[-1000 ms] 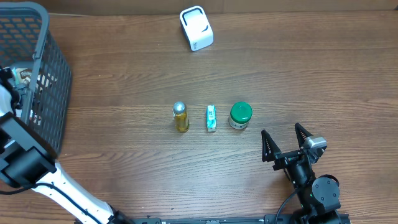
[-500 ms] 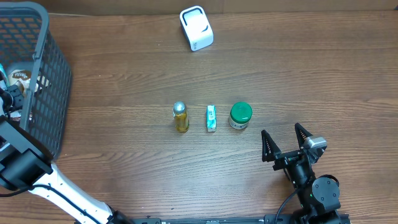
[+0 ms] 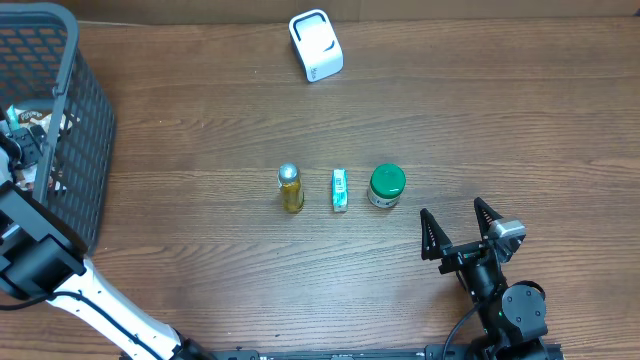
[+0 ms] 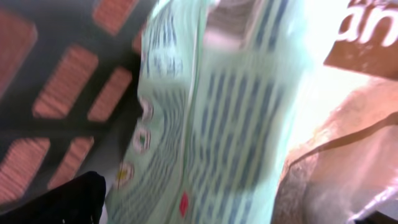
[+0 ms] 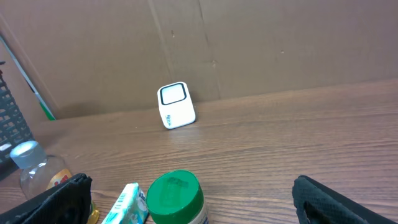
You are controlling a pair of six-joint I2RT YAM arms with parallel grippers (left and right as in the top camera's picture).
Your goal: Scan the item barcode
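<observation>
Left gripper (image 3: 20,150) is down inside the dark mesh basket (image 3: 88,120), at the table's left edge. The left wrist view is blurred and very close. A pale green printed packet (image 4: 211,124) fills most of it, right up against the camera, and a brownish glossy wrapper (image 4: 348,168) lies just to its right. One black finger (image 4: 65,200) shows at the lower left corner, and basket mesh with wood showing through it lies behind that. The left jaws are spread wide. Cannot tell whether they are gripping anything. Cannot tell if the packet touches the finger.

Right gripper (image 3: 451,210) is raised well above the wooden table (image 3: 520,120), jaws spread wide with nothing between them. In the right wrist view both fingers (image 5: 59,200) sit at the bottom corners.

Just ahead of the right gripper and slightly to its left stands a green-lidded jar (image 3: 386,186), upright. Further left is a small teal and white box (image 3: 340,190), near the jar but apart from it. Past that is a small bottle (image 3: 290,188) with a silver cap and yellow contents. The three form a row, none of them touching.

The white barcode scanner (image 3: 316,45) is well ahead of the right gripper, at the far edge of the table, close to the cardboard wall (image 5: 280,43). It is well apart from the row and from the basket.
</observation>
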